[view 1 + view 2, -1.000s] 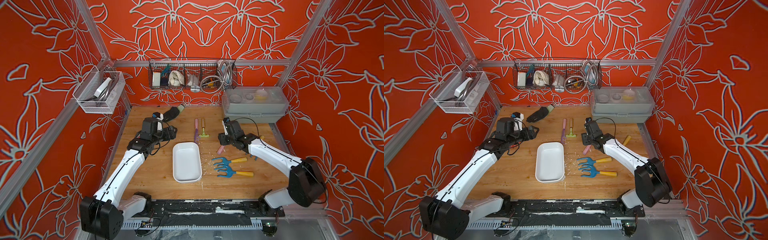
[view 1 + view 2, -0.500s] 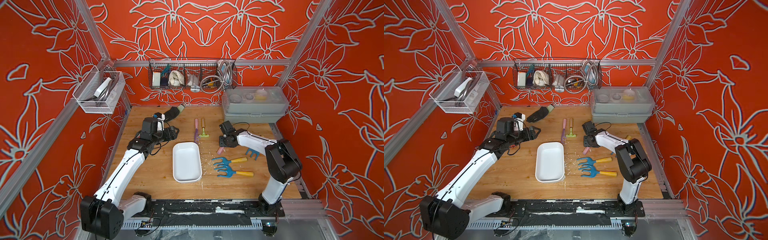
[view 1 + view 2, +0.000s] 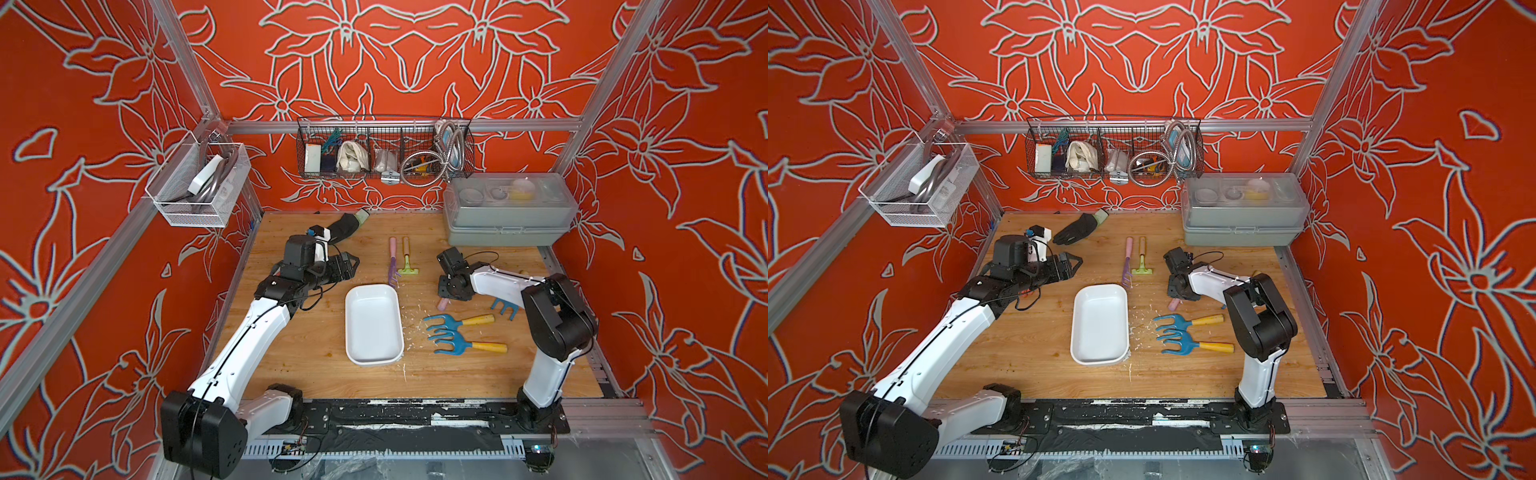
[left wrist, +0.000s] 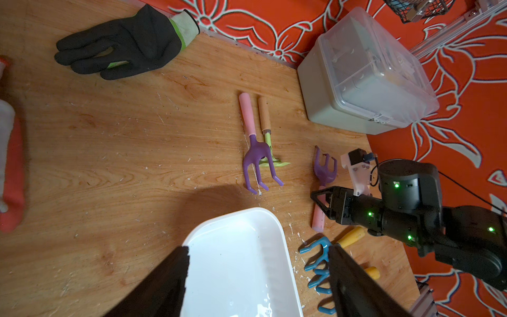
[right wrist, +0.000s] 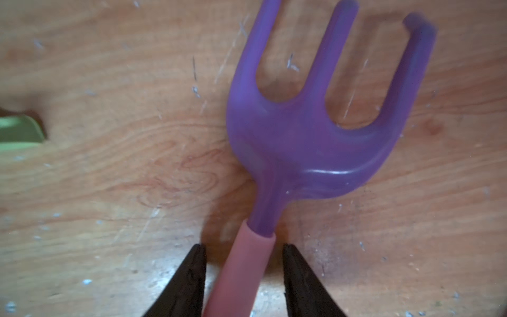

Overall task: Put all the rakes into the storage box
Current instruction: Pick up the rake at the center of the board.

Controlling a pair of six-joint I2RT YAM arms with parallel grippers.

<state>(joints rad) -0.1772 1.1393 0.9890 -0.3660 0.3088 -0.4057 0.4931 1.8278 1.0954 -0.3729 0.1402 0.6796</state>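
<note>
Checking the right wrist view, your right gripper [image 5: 244, 247] straddles the pink-handled purple rake [image 5: 301, 137] just behind its head, one black finger on each side with a slim gap showing, so the jaws are apart and nothing's clamped yet. The rake lies flat on the wooden table [image 3: 316, 365], right of centre in both top views, where only its pink end pokes out below the wrist. The storage box [image 3: 372, 324] sits mid-frame, just left of the rake, not touching it. Your left gripper [image 4: 259, 248] hovers by the box's upper-left corner, fingers spread wide. Two blue rakes [image 3: 446, 326] lie lower right of the box.
</note>
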